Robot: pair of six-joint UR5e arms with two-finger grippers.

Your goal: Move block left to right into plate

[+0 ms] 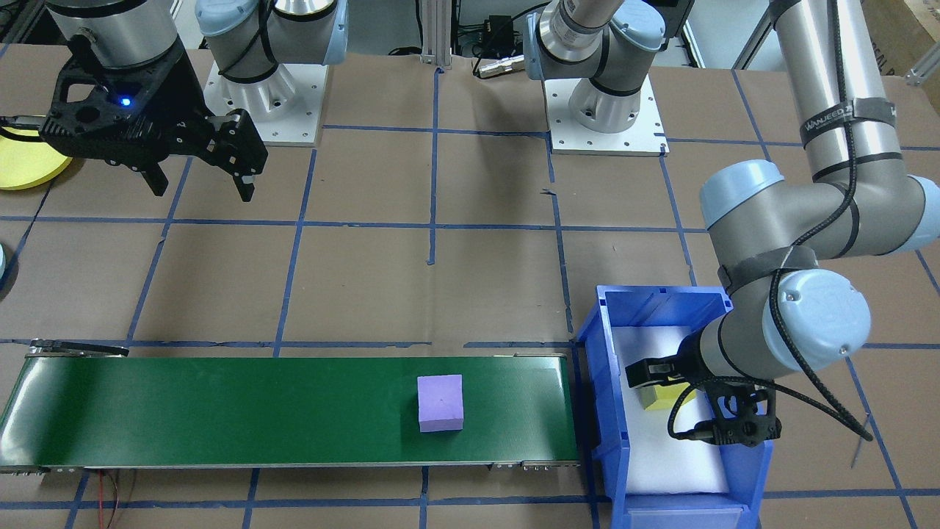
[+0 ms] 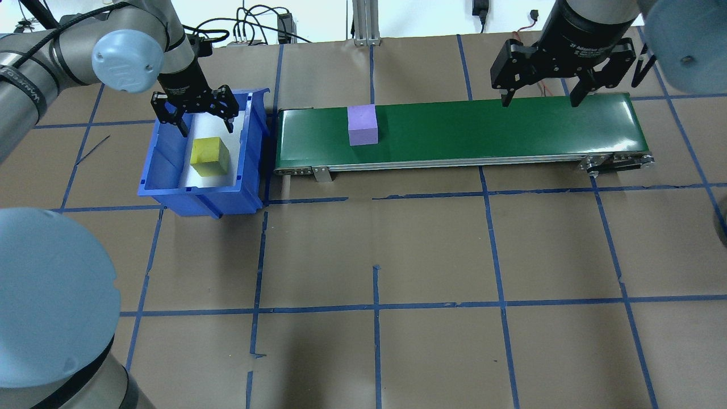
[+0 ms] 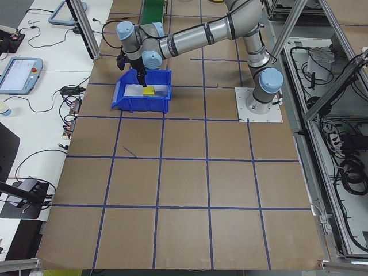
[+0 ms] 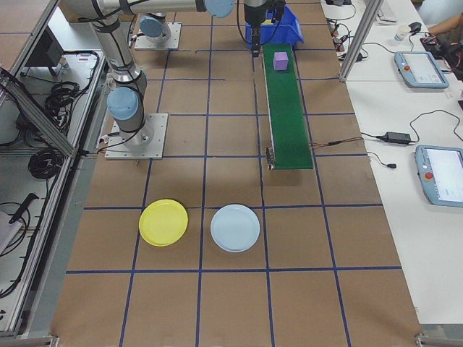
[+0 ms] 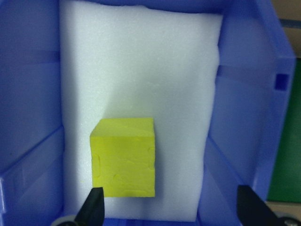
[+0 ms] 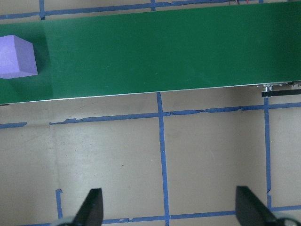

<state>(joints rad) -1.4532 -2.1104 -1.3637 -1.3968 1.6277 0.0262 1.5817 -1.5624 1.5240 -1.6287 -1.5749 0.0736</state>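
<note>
The left gripper's (image 2: 203, 119) fingers (image 5: 92, 207) stand wide apart above the blue bin (image 2: 156, 170), gripping nothing; the yellow block (image 5: 123, 157) sits on white foam (image 5: 141, 61) just ahead of them, nearer the left finger. The right gripper's (image 2: 538, 97) fingers are also spread wide and empty over the table beside the green conveyor belt (image 2: 483, 130). The purple block (image 2: 362, 125) rests on the belt, well away from them toward the bin end.
</note>
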